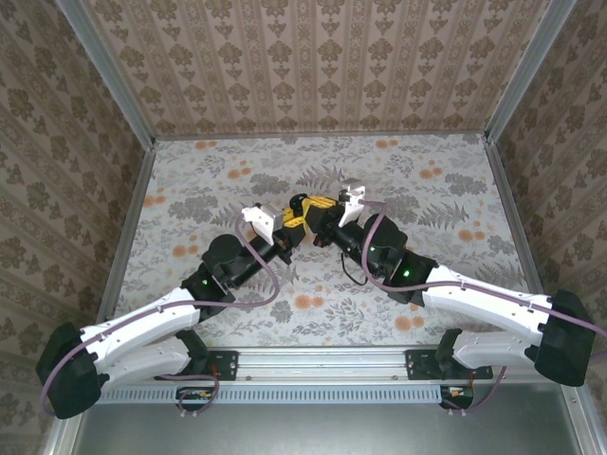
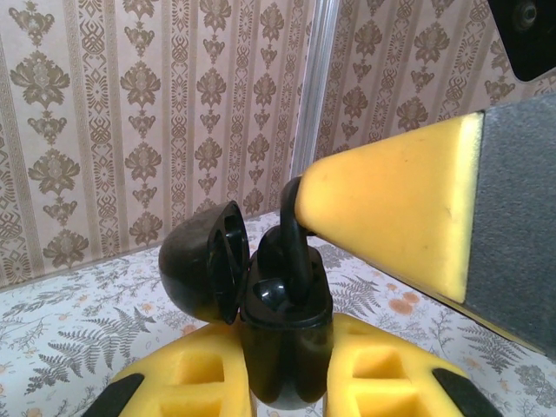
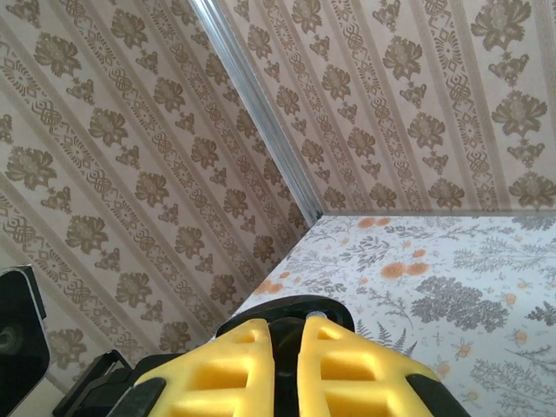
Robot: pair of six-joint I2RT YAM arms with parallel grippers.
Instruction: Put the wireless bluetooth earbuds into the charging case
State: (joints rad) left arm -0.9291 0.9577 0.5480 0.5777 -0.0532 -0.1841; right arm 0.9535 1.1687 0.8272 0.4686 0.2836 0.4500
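The charging case [image 2: 285, 334] is black and glossy here, standing upright between the yellow fingers of my left gripper [image 2: 287, 369], which is shut on its body. Its domed lid [image 2: 198, 263] hangs open to the left. A black earbud [image 2: 295, 239] pokes down into the case's open top, gripped at its upper end by my right gripper [image 3: 287, 337], whose yellow finger [image 2: 391, 217] reaches in from the right. A second rounded black piece [image 2: 270, 294] sits in the case mouth beside it. From above, both grippers meet over the table's middle: left gripper [image 1: 290, 229], right gripper [image 1: 324, 220].
The floral table [image 1: 427, 190] is bounded by patterned walls with metal corner posts [image 1: 114, 85]. Both arms angle inward from the near edge, the right arm's cable [image 1: 365, 246] looping beside its wrist.
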